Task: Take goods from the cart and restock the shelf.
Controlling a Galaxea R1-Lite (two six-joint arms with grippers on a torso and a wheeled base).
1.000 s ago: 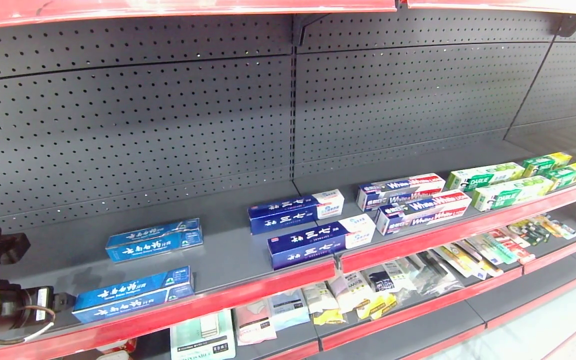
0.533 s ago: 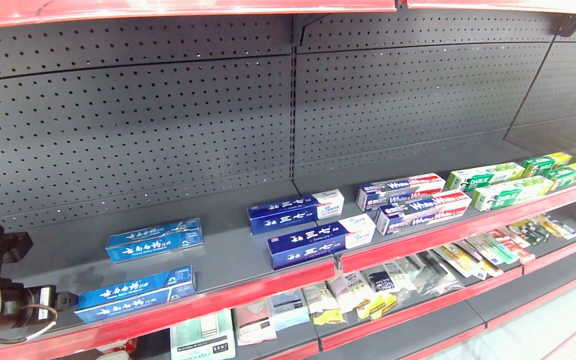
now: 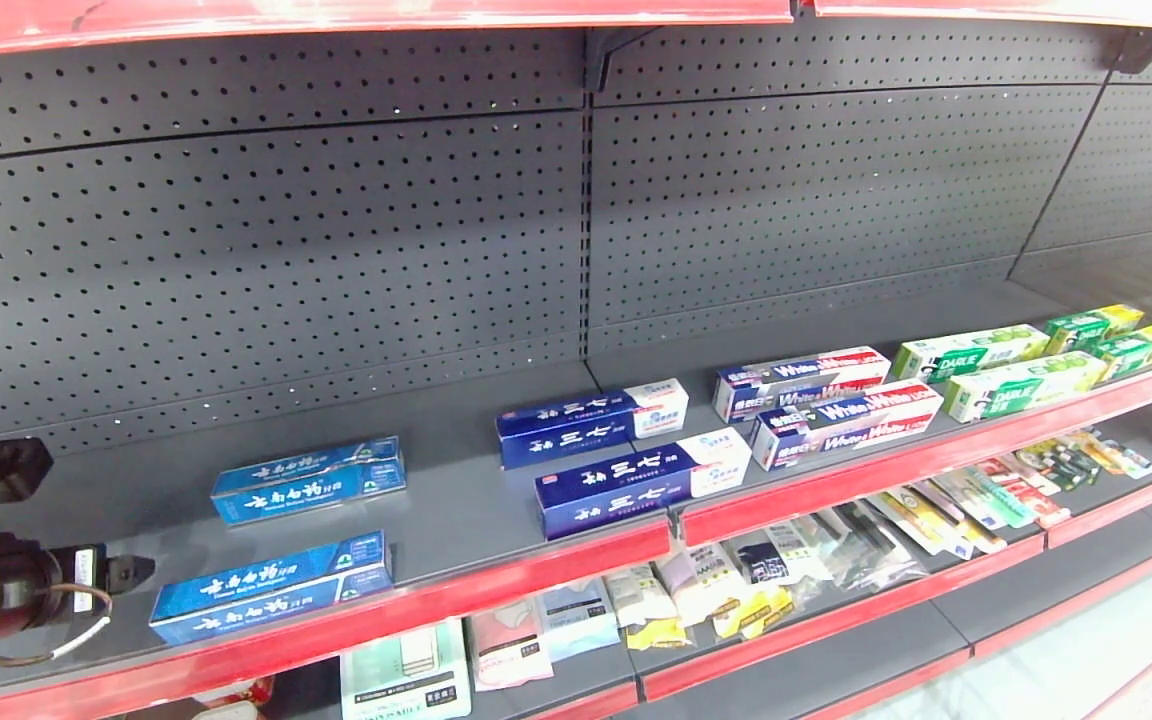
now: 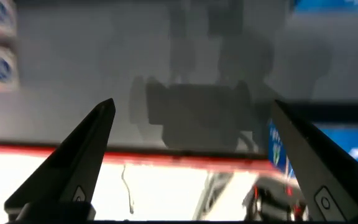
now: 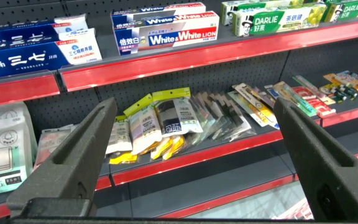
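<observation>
Toothpaste boxes lie flat on the grey shelf (image 3: 456, 505). Two light-blue boxes (image 3: 308, 478) (image 3: 271, 587) are on its left part. Dark-blue boxes (image 3: 641, 480), white boxes (image 3: 846, 420) and green boxes (image 3: 1024, 385) follow to the right. My left arm (image 3: 6, 590) sits at the shelf's left end, just left of the front light-blue box. The left gripper (image 4: 191, 106) is open and empty above the shelf's front edge, with that box (image 4: 353, 155) beside it. My right gripper (image 5: 196, 102) is open and empty, held off in front of the lower shelves.
A red price rail (image 3: 556, 575) runs along the shelf front. The perforated back panel (image 3: 336, 230) rises behind, with another red-edged shelf (image 3: 366, 12) overhead. The shelf below holds bagged goods (image 5: 166, 124) and toothbrush packs (image 3: 976, 495). Bare shelf lies between the light-blue and dark-blue boxes.
My left arm has risen slightly and its tip has come away from the end of the front light-blue box. That box has shifted slightly to the right; the other boxes have stayed where they were.
</observation>
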